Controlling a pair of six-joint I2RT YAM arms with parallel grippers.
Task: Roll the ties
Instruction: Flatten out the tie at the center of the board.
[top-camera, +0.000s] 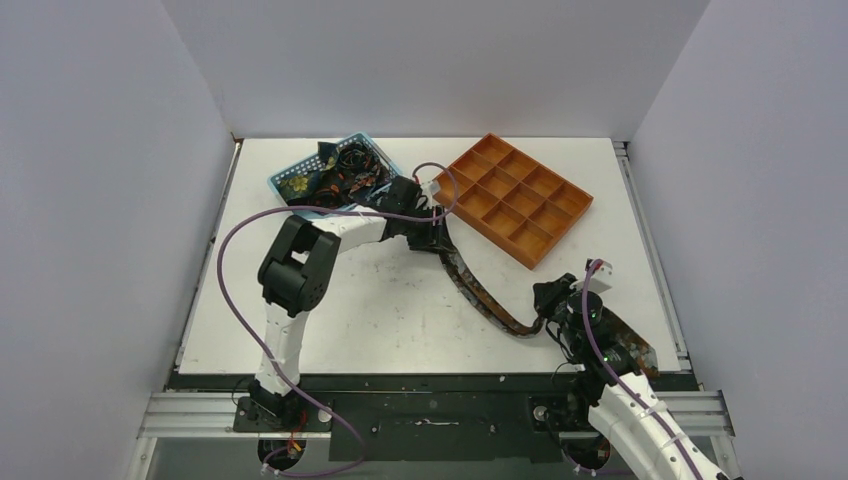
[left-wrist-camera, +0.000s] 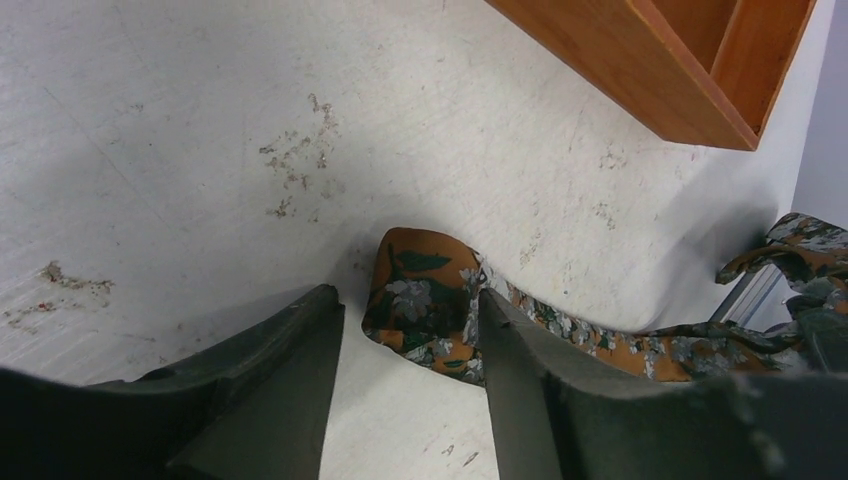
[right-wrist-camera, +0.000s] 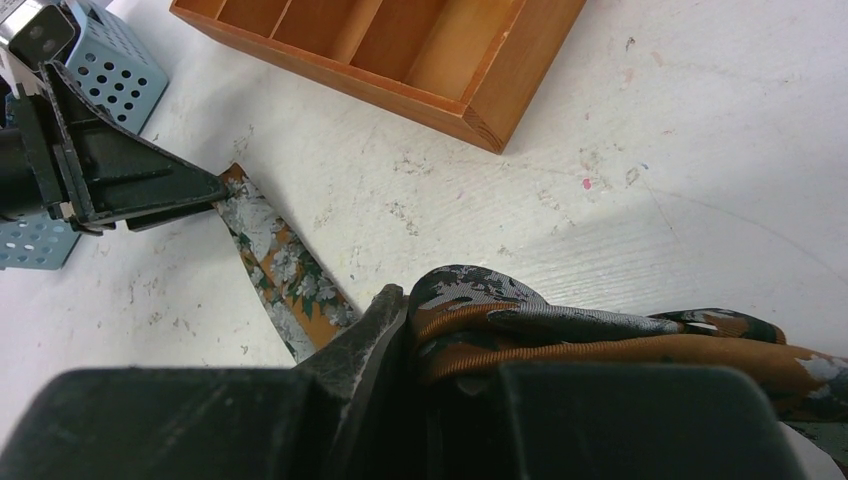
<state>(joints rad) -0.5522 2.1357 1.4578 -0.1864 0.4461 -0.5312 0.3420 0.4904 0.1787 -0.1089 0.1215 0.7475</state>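
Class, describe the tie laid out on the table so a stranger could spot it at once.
On the white table, look just nearer than the orange compartment tray. A long, narrow orange-and-dark floral tie curves there between the left gripper and the right gripper. Unlike the ties heaped in the light-blue mesh basket, it lies stretched out alone.

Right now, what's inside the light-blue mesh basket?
A tangled heap of dark floral ties fills the basket. Anything beneath the top layer is covered, and the left arm hides part of its near edge.
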